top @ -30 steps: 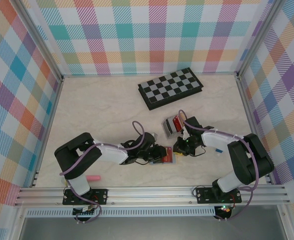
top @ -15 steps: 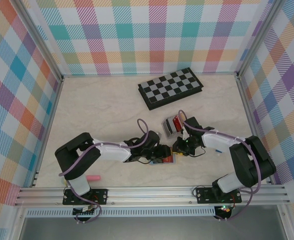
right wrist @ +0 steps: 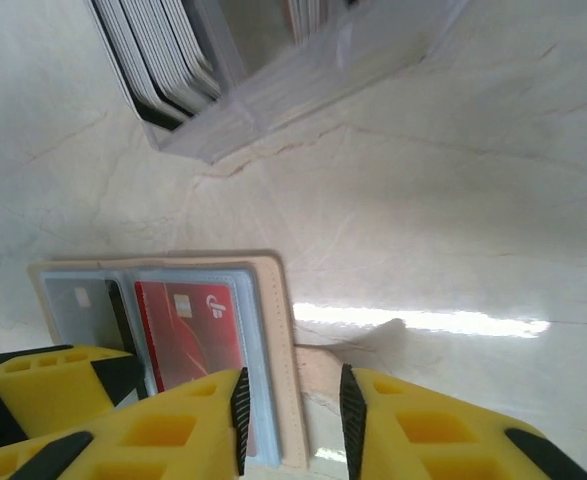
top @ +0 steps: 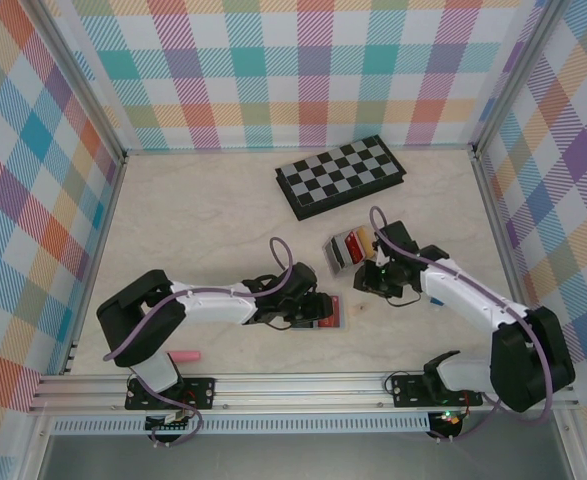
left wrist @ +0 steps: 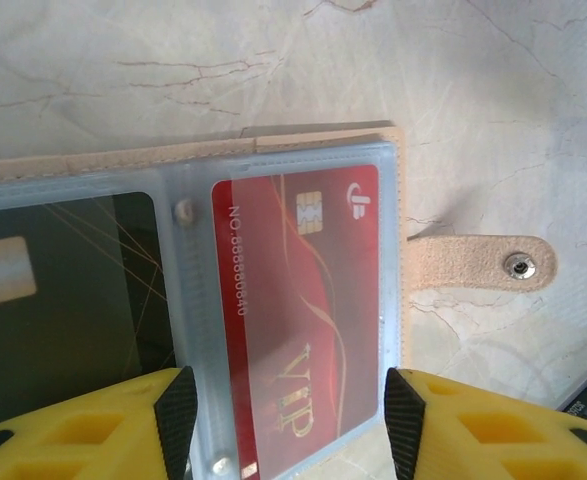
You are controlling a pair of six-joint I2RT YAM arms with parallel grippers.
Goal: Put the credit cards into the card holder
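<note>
Left fingers [left wrist: 178, 425] parted, empty, over card holder [left wrist: 473, 265], right fingers [right wrist: 413, 420] narrowly parted, empty

L arm [top: 203, 300] lies low, stretched from its base toward table centre, elbow bent, wrist turned to the right. L gripper [top: 320, 308] [left wrist: 288, 420] points down, yellow fingers [left wrist: 73, 430] w/ black pads spread wide. R arm [top: 473, 295] reaches fwd & left from its base, wrist tipped down. R gripper [top: 365, 280] [right wrist: 293, 412] has jaws parted by a narrow gap. Grippers near each other, not touching.
</note>
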